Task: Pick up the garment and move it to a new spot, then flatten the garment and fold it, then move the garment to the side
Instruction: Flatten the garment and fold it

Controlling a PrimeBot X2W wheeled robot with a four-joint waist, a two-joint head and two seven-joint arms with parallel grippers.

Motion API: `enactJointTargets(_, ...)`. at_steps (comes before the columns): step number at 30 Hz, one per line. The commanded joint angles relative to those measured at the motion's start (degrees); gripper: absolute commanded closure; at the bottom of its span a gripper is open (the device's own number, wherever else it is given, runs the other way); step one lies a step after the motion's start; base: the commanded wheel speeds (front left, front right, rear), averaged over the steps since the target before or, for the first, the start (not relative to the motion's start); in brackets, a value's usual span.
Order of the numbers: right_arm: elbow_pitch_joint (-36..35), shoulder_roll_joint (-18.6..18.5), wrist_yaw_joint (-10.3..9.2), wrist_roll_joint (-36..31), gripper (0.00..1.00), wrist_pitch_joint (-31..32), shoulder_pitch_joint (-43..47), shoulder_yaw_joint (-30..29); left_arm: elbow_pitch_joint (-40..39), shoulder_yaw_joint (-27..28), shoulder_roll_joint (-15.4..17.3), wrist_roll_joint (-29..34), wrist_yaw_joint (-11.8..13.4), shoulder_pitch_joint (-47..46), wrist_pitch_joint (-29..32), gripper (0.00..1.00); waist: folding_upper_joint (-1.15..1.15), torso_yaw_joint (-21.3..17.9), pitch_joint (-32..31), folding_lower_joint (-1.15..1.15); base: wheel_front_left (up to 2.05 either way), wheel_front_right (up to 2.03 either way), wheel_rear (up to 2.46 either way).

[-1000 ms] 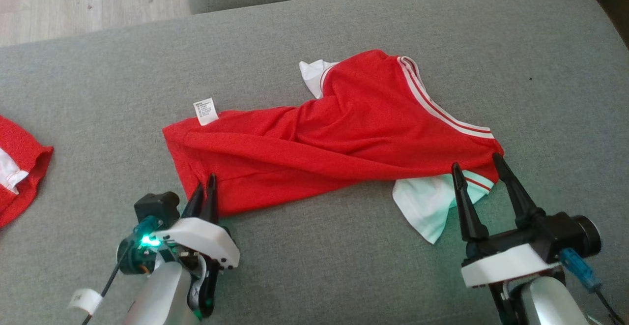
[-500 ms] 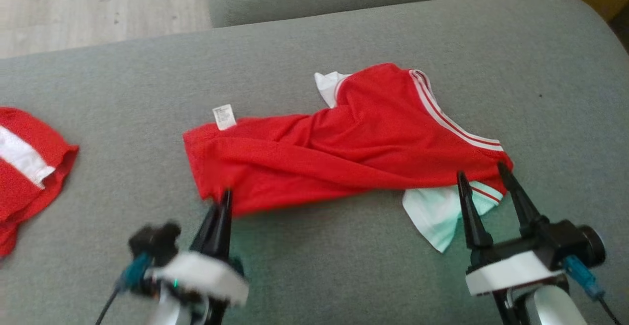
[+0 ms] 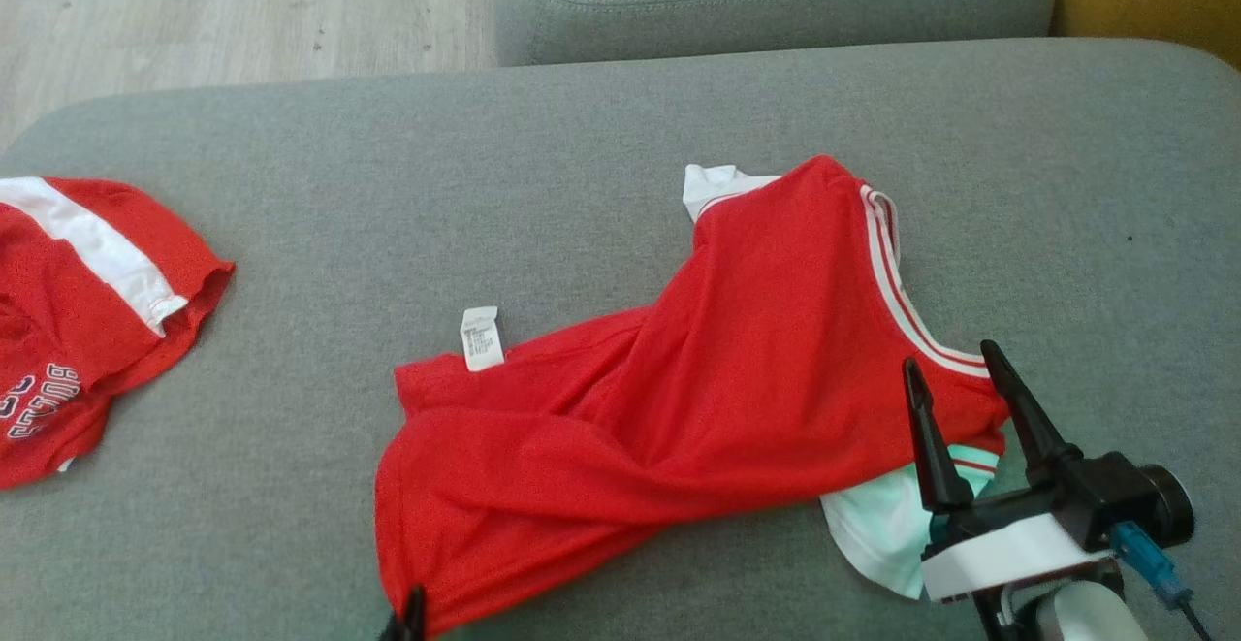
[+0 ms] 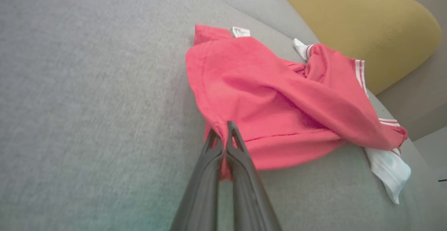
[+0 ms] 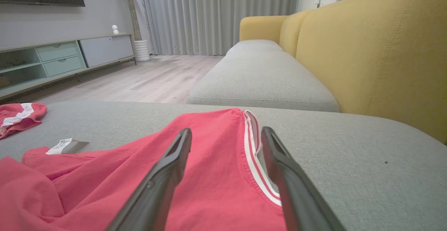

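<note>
Lying crumpled on the grey sofa cushion (image 3: 388, 185), the red garment (image 3: 756, 360) is clamped at its 7 o'clock corner by the left pincer (image 4: 222, 128). The right pincer (image 3: 948, 355), apart at 4 o'clock, grips nothing. One-sided pulling may slip or bunch the cloth.

Red shirt (image 3: 698, 399) lying crumpled on a grey cushion (image 3: 388, 185), with a white label (image 3: 482, 337) at its far-left edge. The right gripper (image 3: 948, 355), fingers spread, straddles the shirt's striped right corner. The left gripper's (image 3: 414, 620) dark tip meets the shirt's near-left corner. Another red top (image 3: 87, 311) lies well left of the shirt.
</note>
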Motion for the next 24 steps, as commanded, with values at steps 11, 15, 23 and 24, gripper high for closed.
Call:
enactJointTargets(11, -1.0, -0.7, 0.44, 0.1, 0.00, -0.4, -0.6, 2.1, 5.7, -6.5, 2.2, -6.0, -1.4, -0.9, 1.5, 0.00, 0.00, -1.1, -1.3, 0.00, 0.00, 0.00, 0.00)
enactJointTargets(15, -1.2, -0.7, 0.44, 0.1, 0.00, -0.4, -0.6, 2.1, -6.9, -8.1, 5.5, -12.3, -1.4, -1.8, 5.6, 0.00, 0.00, -1.8, -1.0, 0.00, 0.00, 0.00, 0.00)
enactJointTargets(23, -1.6, -0.3, 0.44, 0.2, 0.00, -0.4, -2.3, 3.3, -6.1, 0.9, 10.1, -8.6, 9.6, -15.1, 9.8, 0.00, 0.00, -4.8, 1.7, 0.00, 0.00, 0.00, 0.00)
enactJointTargets(24, -1.5, -0.3, 0.44, 0.2, 0.00, -0.4, -2.6, 3.4, -3.7, 0.7, 10.2, -8.4, 9.8, -17.0, 10.8, 0.00, 0.00, -5.2, 2.0, 0.00, 0.00, 0.00, 0.00)
